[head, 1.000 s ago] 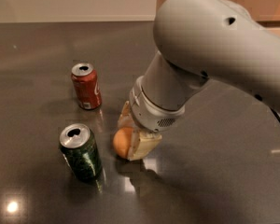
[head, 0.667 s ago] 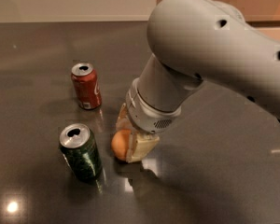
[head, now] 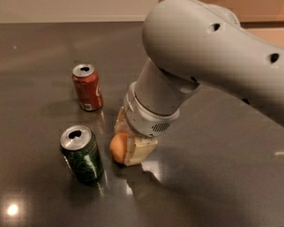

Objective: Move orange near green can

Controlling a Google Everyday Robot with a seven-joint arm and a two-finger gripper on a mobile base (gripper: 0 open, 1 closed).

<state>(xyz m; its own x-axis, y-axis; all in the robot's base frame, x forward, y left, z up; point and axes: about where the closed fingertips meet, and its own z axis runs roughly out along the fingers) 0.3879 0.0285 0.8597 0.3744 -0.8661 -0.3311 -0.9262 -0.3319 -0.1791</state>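
My tool (head: 128,144), opening at the orange (head: 117,148), sits farther toward 9 o'clock than a second ago, putting the orange just beside the green can (head: 83,156), at its 3 o'clock.

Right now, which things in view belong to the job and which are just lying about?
Job: small round orange fruit; dark green metal drink can, upright just left of it; end effector, down at the dark glossy table, opening at the fruit.
Lying about: red metal drink can, upright, further back.
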